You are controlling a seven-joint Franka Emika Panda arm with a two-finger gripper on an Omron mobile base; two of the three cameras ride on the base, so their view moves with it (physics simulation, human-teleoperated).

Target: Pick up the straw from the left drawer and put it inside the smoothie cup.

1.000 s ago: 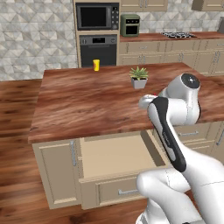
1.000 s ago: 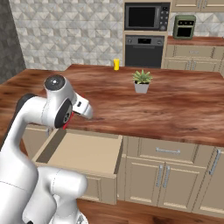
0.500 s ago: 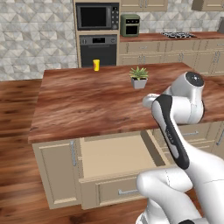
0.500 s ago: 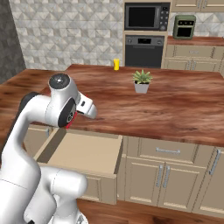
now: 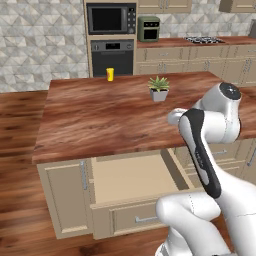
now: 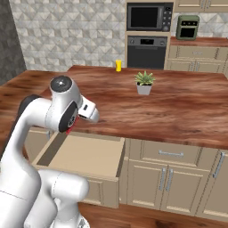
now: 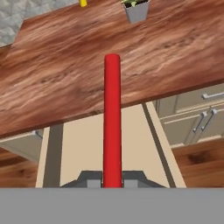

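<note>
The left drawer [image 5: 131, 178] stands pulled out beneath the wooden table [image 5: 105, 120], its light tan interior bare in both base views. In the hand view the gripper [image 7: 112, 179] is clamped on the straw [image 7: 112, 118], a red stick that rises straight from between the fingertips and stands above the open drawer, its top end seen against the wooden tabletop. The smoothie cup [image 5: 110, 74], small and yellow, stands upright at the far edge of the table, well apart from the drawer; its inside cannot be made out. A potted plant [image 5: 158, 88] in a grey-white pot stands on the table to the cup's right, nearer the arm
</note>
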